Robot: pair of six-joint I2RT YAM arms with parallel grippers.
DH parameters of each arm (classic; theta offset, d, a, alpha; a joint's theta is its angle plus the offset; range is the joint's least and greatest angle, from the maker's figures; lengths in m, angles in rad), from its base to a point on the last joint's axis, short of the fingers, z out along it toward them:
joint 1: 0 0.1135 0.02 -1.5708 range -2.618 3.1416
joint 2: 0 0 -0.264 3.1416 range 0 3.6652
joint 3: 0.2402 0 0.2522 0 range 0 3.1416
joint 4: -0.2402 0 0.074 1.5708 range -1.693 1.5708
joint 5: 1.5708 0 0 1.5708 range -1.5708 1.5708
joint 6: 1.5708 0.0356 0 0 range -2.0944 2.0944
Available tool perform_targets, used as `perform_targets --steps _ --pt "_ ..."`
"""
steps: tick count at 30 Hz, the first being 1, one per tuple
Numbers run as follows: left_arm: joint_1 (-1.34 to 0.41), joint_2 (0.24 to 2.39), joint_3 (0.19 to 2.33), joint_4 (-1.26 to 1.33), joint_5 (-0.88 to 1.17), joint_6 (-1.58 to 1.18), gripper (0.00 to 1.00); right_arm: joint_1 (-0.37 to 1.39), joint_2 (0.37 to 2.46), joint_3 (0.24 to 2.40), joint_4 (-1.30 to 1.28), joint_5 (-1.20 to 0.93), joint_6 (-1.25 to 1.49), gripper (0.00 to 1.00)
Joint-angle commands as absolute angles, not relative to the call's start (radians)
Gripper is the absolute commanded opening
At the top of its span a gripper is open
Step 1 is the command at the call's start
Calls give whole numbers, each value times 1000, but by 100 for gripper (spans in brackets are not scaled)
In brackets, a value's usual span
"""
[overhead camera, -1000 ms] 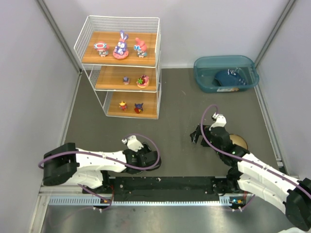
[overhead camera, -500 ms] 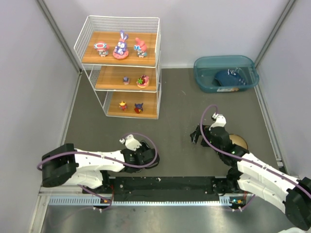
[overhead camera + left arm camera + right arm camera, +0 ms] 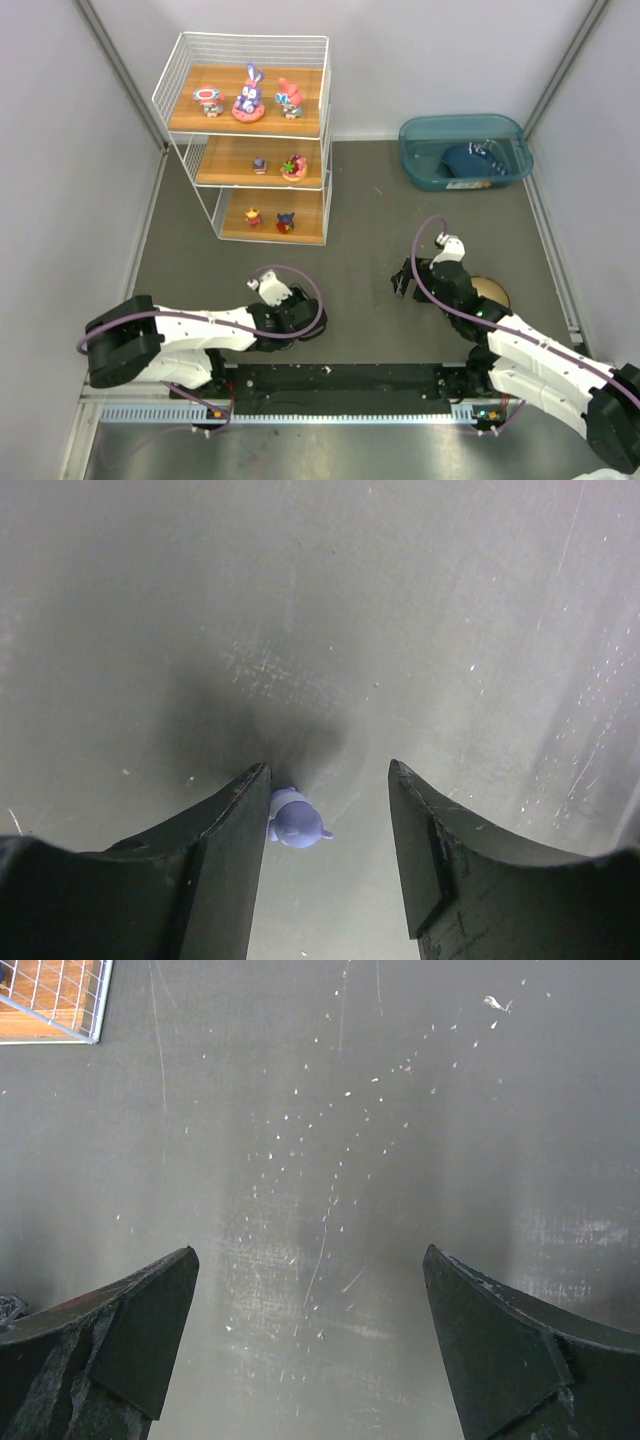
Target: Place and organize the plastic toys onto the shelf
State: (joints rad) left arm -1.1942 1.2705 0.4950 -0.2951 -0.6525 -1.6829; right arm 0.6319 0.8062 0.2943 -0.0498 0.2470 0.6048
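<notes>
While the white wire shelf (image 3: pixel 225 160) stood at the far left of the grey table (image 3: pixel 370 210), seven plastic toys sat on its three wooden boards. On the top board were a red and teal figure (image 3: pixel 208 98), a purple rabbit (image 3: pixel 248 95) on a round pink base and a pink figure (image 3: pixel 290 98). On the middle board were a tiny purple piece (image 3: pixel 259 165) and a pink round toy (image 3: pixel 293 166) with some green on it. On the bottom board a red and yellow figure (image 3: pixel 252 216) stood beside a dark blue and red figure (image 3: pixel 286 221). Nearer to the arms, the left gripper (image 3: pixel 328 770) pointed down at the table, and a tiny lavender figure (image 3: pixel 297 820), pale, smooth and rounded, lay between its fingers. It touched one finger (image 3: pixel 225 840) and was apart from the other, so the jaws stood partly open around it and did not clamp it. Further right, the right gripper (image 3: pixel 310 1260) hung over the table with its jaws wide, holding nothing. A tan bowl (image 3: pixel 493 292) lay just beside that arm, partly hidden by it. A teal bin (image 3: pixel 412 150) with a dark blue item (image 3: pixel 468 160) inside stood at the far right.
</notes>
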Motion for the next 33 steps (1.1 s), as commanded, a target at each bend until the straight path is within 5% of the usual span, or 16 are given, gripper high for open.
perform_targets --steps 1,11,33 --pt "-1189 1273 476 -296 -666 -1626 57 624 810 299 -17 264 601 96" --pt "-1199 1109 428 -258 -759 -1237 82 623 807 299 -15 255 601 96" --pt "-1382 1376 587 -320 -854 -1144 80 623 796 296 -21 253 598 96"
